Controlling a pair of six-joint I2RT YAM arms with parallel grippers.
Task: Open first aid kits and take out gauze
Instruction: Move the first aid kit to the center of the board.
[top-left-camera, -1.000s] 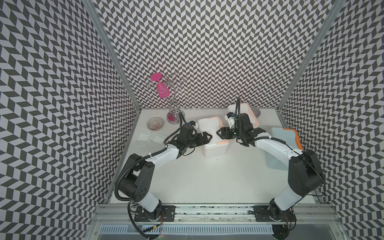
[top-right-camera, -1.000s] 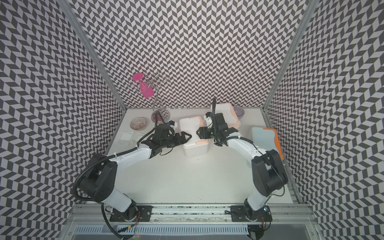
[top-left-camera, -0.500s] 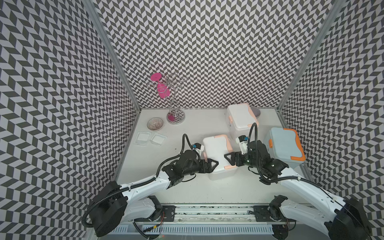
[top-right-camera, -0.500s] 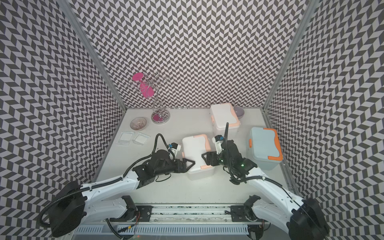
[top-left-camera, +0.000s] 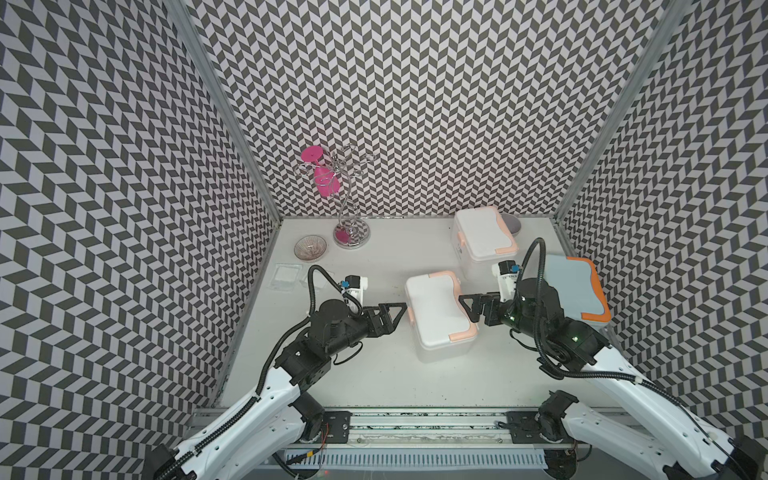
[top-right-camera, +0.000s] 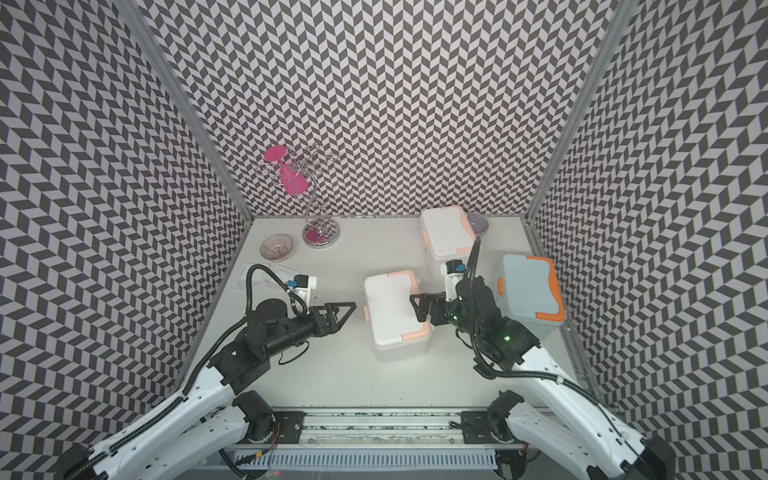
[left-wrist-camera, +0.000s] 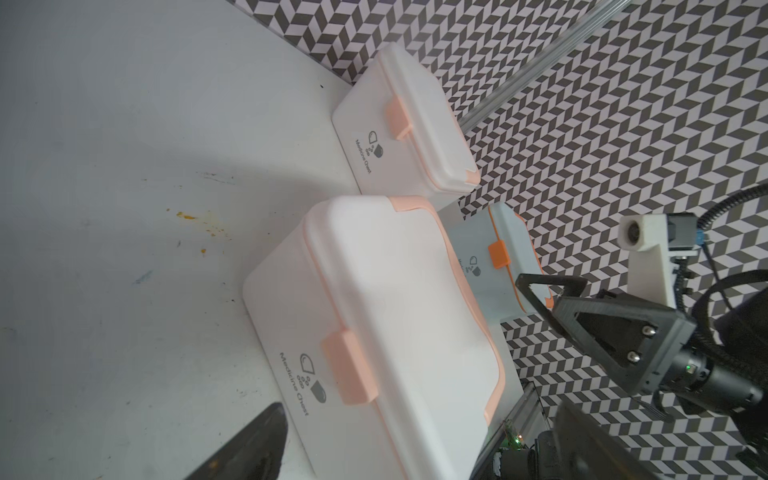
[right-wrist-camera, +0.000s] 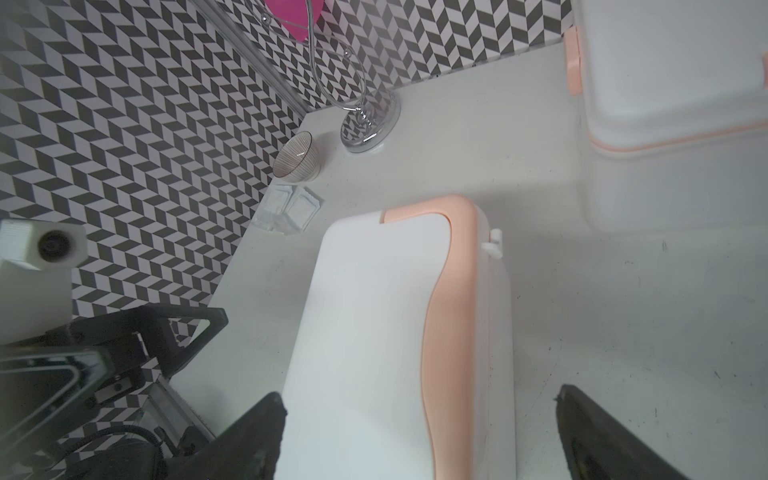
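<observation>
White table (top-left-camera: 374, 374): left gripper (top-left-camera: 397, 316), right gripper (top-left-camera: 467, 311) wide, seemingly empty; grey bowl (top-left-camera: 513, 224) half-hidden behind kit (top-left-camera: 484, 239).

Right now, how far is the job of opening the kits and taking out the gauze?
Done: two gauze pads lie out on the table, near the glass bowl. In hand: nothing held; the left gripper and right gripper stand open on either side of the near white kit, lid shut. Left: the far white kit and blue kit are shut too.
</observation>
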